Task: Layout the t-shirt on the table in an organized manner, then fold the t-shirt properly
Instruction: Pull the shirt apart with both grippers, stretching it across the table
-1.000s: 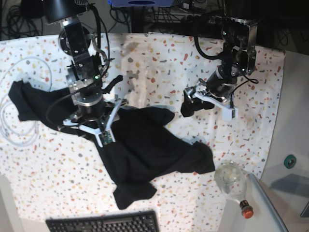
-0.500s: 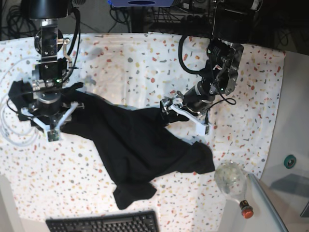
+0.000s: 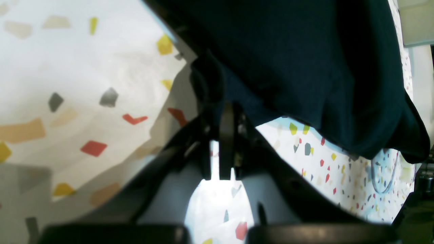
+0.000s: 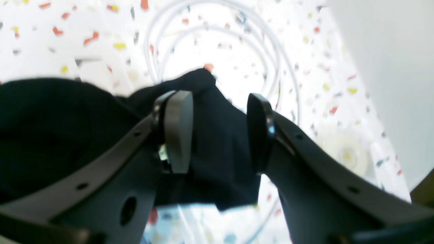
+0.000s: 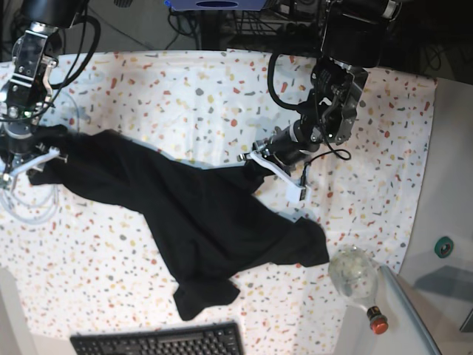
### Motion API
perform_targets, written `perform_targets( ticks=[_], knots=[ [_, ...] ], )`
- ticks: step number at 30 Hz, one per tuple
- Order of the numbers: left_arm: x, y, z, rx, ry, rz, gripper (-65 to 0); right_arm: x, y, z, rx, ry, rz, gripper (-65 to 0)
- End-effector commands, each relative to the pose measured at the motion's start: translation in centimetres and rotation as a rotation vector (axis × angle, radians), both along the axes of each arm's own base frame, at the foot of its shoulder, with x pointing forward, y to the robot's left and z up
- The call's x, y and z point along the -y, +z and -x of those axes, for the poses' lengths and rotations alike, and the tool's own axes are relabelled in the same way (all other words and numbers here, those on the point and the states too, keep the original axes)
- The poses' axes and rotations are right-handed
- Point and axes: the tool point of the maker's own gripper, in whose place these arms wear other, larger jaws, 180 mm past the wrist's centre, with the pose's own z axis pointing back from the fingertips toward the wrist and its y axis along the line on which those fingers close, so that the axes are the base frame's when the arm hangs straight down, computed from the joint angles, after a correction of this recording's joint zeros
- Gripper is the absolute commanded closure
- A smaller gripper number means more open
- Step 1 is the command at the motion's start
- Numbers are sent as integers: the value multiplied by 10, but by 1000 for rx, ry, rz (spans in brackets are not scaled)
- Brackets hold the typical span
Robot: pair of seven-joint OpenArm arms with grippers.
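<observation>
Near the bottom edge in front of me I see a flat black computer keyboard (image 5: 159, 340). Off to one side lies a clear rounded glass bottle (image 5: 356, 277) on its side, its red cap (image 5: 378, 323) pointing outward. A coiled white cable (image 5: 33, 211) loops at the opposite edge.

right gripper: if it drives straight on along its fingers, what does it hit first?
Black fabric: the right gripper is part open and empty, above a fold of the t-shirt. Beyond that fold lie the coiled white cable and the table; depth is unclear.
</observation>
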Motion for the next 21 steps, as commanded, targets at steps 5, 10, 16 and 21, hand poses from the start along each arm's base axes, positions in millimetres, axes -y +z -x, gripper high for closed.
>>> perform_targets(
  ticks=[5,10,16,21],
  knots=[
    [-1,14,-14,48,8,13,0,-9,2,-3,-49,78,-25,-251],
    [2,13,-13,46,-1,12,0,-16,-1,1,-108,112,-49,-251],
    [1,13,-12,44,-1,9,0,-16,19,-1,-98,112,-32,-251],
    [-1,11,-12,39,6,8,0,-33,31,-5,-118,189,-45,-251]
  ],
)
